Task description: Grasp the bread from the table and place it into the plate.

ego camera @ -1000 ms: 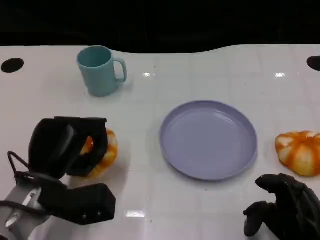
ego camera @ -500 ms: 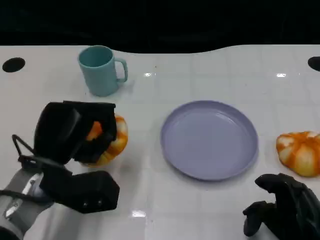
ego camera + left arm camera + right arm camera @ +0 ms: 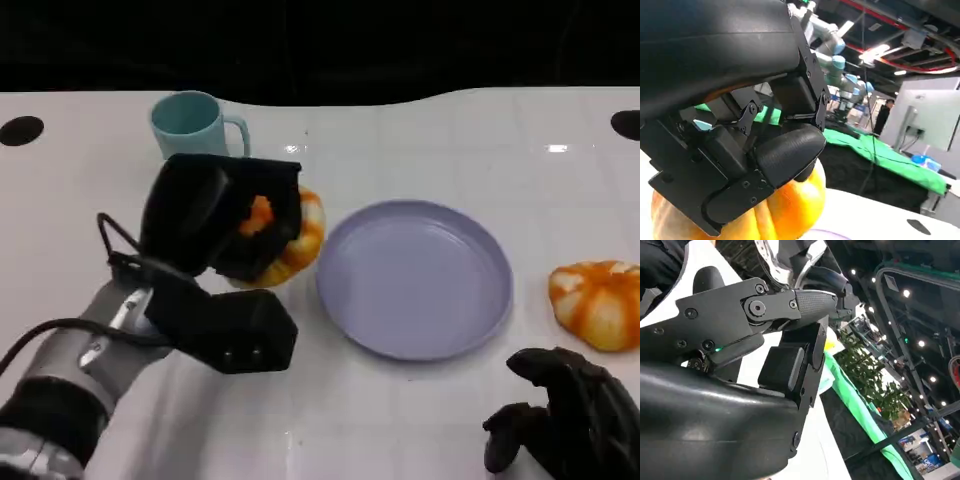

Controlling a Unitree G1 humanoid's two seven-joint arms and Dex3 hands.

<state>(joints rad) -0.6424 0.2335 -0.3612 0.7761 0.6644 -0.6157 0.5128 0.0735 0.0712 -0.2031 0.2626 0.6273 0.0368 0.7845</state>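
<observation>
The white table (image 3: pixel 420 400) carries a round lilac plate (image 3: pixel 415 278). Just beside its left rim, the left hand (image 3: pixel 222 222) grips the bread (image 3: pixel 296 240), a glossy orange loaf with pale stripes; the black fingers cover most of it. A second bread (image 3: pixel 596 303) lies right of the plate. The right hand (image 3: pixel 565 425), cut off by the picture edge, has its fingers curled and holds nothing. A teal mug (image 3: pixel 190 122) is partly hidden behind the left hand.

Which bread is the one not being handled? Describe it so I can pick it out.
Start at the lavender plate mid-table. The free bread lies on the white table off the plate's far side from the left hand, just beyond the right hand. Nothing touches it.
</observation>
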